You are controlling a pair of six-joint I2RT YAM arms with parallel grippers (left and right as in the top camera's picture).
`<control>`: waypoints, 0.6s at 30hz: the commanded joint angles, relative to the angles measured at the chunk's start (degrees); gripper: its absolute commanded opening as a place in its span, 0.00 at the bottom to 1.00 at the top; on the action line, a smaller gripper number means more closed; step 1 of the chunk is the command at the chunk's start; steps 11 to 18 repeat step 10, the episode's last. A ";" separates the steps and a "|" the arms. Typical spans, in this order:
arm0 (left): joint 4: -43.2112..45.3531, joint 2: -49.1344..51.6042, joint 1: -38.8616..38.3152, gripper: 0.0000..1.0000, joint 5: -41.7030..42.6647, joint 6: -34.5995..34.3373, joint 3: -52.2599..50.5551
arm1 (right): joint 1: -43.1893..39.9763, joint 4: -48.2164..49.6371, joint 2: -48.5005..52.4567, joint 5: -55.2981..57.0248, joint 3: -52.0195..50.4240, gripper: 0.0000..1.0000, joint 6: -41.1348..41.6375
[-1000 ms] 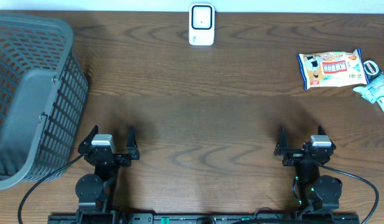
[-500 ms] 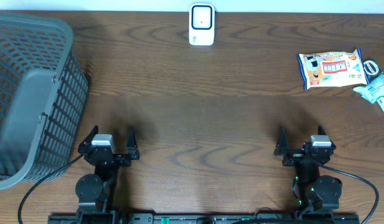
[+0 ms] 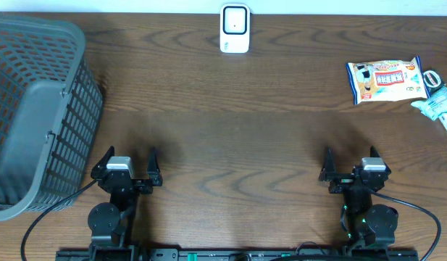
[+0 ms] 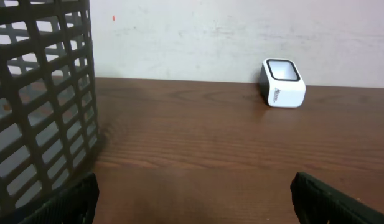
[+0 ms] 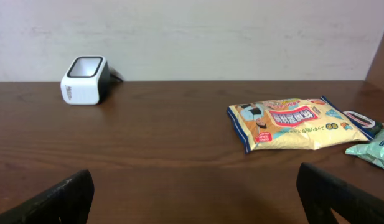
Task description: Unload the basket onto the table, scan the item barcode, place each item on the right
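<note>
One snack packet [image 3: 386, 80], one scanner [image 3: 235, 29]; packet lengthwise along our bench's [image 3: 237, 138] far edge; left gripper [image 3: 130, 154], right gripper [image 3: 351, 154] gape empty.

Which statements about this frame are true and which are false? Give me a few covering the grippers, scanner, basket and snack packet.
1. The left gripper and right gripper are both open and empty. True.
2. The scanner lies inside the basket. False: it stands on the bare table at the far edge, while the basket is at the left.
3. The snack packet lies on the right side, nearer the right gripper. True.
4. The snack packet rests against the scanner. False: they lie well apart, with open table between them.
</note>
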 commanded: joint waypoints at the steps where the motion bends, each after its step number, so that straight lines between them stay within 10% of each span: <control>1: -2.16 -0.35 0.24 0.98 0.79 1.01 -0.87 | -0.46 -0.24 -0.37 -0.13 -0.11 0.99 0.79; 18: -2.16 -0.35 0.24 0.98 0.79 1.03 -0.87 | -0.46 -0.24 -0.37 -0.13 -0.11 0.99 0.79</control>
